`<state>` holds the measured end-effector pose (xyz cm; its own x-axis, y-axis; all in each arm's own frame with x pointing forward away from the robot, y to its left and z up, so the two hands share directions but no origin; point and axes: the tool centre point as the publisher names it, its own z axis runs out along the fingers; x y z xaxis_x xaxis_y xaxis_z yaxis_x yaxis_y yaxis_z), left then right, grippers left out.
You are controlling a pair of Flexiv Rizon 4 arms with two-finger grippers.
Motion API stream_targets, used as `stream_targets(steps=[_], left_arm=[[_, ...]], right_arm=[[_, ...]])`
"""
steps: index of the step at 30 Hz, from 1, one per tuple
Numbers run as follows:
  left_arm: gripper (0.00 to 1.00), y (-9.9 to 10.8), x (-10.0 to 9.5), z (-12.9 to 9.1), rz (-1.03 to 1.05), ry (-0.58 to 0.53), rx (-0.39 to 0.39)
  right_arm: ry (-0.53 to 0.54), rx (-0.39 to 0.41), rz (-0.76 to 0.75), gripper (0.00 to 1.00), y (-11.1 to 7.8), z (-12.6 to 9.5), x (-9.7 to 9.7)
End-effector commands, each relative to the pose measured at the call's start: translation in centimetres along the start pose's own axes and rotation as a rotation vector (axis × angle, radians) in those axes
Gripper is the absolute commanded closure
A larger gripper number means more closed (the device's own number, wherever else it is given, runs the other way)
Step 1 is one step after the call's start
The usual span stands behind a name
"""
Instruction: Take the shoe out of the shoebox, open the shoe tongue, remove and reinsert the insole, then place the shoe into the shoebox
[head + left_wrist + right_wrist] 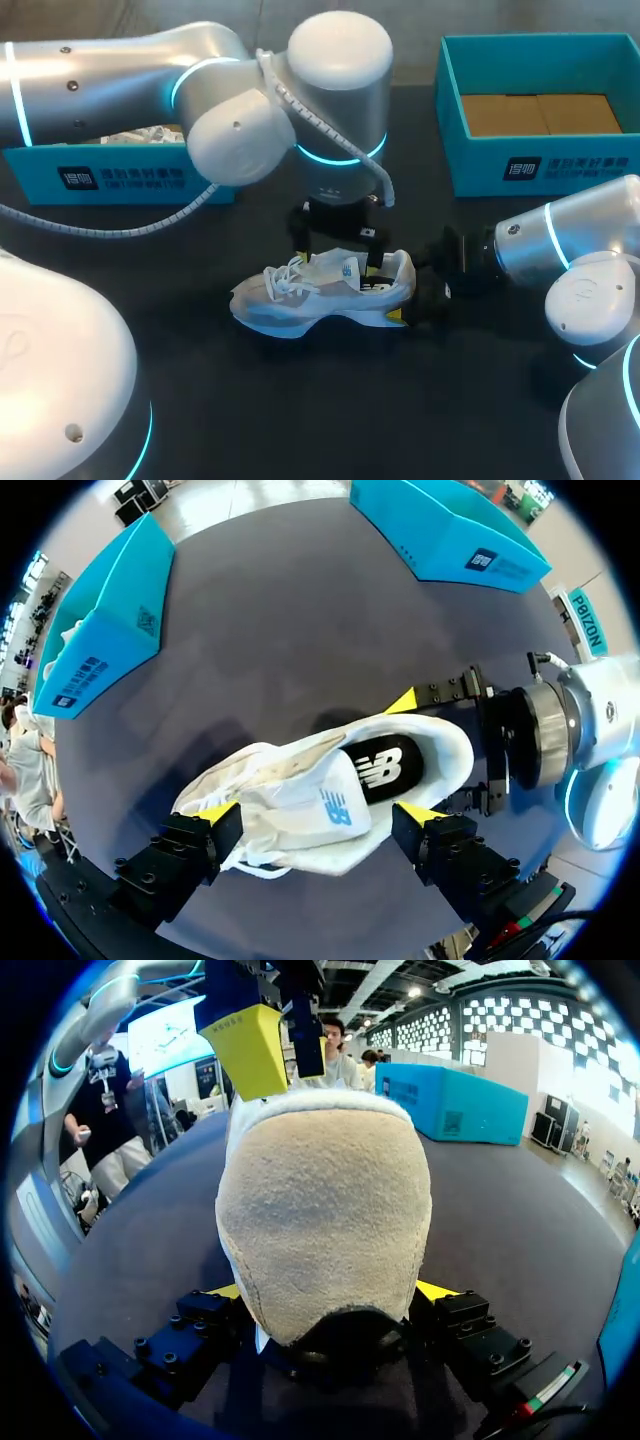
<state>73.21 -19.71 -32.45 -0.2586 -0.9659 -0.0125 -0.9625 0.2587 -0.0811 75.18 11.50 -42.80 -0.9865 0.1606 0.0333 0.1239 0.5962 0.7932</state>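
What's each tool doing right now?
Left tool: straddles the shoe; open, not gripping.
Right tool: closed on the shoe's heel.

Overhead head view; both wrist views close on the shoe (pixel 322 293)

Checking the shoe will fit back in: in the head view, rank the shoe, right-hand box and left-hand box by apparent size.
1. Right-hand box: largest, though farther off and running to the view's edge.
2. Shoe: clearly smaller.
Left-hand box: unranked; my left arm covers much of it.
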Motion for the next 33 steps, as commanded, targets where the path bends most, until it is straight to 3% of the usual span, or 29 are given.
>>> stream_targets(steps=[1,23,33], left_arm=[[0.00,-0.5,0.7,0.8,-0.001,-0.009,-0.009],[0.00,-1.6,0.3,3.6,-0.008,-0.023,-0.047],[0.00,-1.4,0.0,3.7,0.025,-0.075,-0.048]], right_arm=[[-0.001,0.003,0.000,1.00,-0.1,0.5,0.2],[-0.001,0.003,0.000,1.00,-0.1,0.5,0.2],[-0.001,0.003,0.000,1.00,-0.1,0.5,0.2]])
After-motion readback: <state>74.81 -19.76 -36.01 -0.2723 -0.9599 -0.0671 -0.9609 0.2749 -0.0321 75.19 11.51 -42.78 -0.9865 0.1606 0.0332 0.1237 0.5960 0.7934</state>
